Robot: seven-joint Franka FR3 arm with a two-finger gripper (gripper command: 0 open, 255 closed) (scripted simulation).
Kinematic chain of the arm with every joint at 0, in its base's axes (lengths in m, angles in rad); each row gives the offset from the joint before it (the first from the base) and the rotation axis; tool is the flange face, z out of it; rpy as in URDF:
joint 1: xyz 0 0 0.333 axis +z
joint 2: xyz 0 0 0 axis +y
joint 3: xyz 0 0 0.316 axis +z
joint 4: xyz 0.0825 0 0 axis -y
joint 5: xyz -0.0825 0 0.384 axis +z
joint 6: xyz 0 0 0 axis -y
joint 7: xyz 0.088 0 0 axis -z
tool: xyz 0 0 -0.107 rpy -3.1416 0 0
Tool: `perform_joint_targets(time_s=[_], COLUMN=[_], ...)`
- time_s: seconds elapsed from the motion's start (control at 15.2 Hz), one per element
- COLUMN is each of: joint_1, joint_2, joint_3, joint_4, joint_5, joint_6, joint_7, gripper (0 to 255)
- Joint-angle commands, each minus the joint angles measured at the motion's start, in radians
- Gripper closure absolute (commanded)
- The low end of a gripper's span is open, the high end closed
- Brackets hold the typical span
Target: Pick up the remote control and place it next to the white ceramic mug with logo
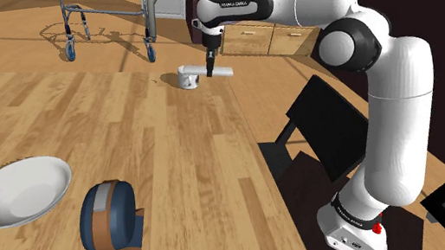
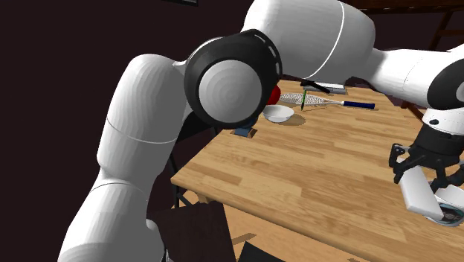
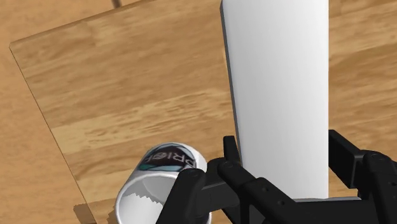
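My black gripper (image 1: 210, 58) is shut on a plain white remote control (image 1: 216, 70), a long flat bar held near its middle. It hangs close above the far end of the wooden table (image 1: 172, 152). A white mug with a dark logo band (image 1: 187, 80) stands right beside it. In the second exterior view the remote (image 2: 416, 192) tilts down from the gripper (image 2: 425, 170), partly in front of the mug (image 2: 448, 212). In the wrist view the remote (image 3: 277, 95) runs out between the fingers (image 3: 230, 158), and the mug (image 3: 167, 173) stands by one finger, close to the table's corner.
A white bowl (image 1: 18, 190) and a blue and grey roll on a wooden stand (image 1: 110, 219) sit near the front of the table. A metal walker (image 1: 108, 20) and a wooden cabinet (image 1: 266, 36) stand beyond it. A black chair (image 1: 326, 129) is beside the arm. A racket (image 2: 327, 100) lies at the table's other end.
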Motion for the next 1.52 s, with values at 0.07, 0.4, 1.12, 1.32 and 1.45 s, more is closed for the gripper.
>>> perform_joint_targets(time_s=[0.07,0.4,1.12,1.32,1.45], joint_1=[0.0,0.001,0.0,0.0,0.0], joint_2=[0.002,0.014,0.057,0.07,0.07], joint_3=[0.0,0.001,0.004,0.005,0.005], joint_4=[-0.039,-0.089,-0.171,-0.185,-0.185], joint_5=[0.001,0.002,0.007,0.008,0.008], joint_6=[0.042,0.103,0.229,0.255,0.255], joint_7=[-0.002,-0.002,-0.004,-0.005,-0.005], gripper=[255,255,255,255,255])
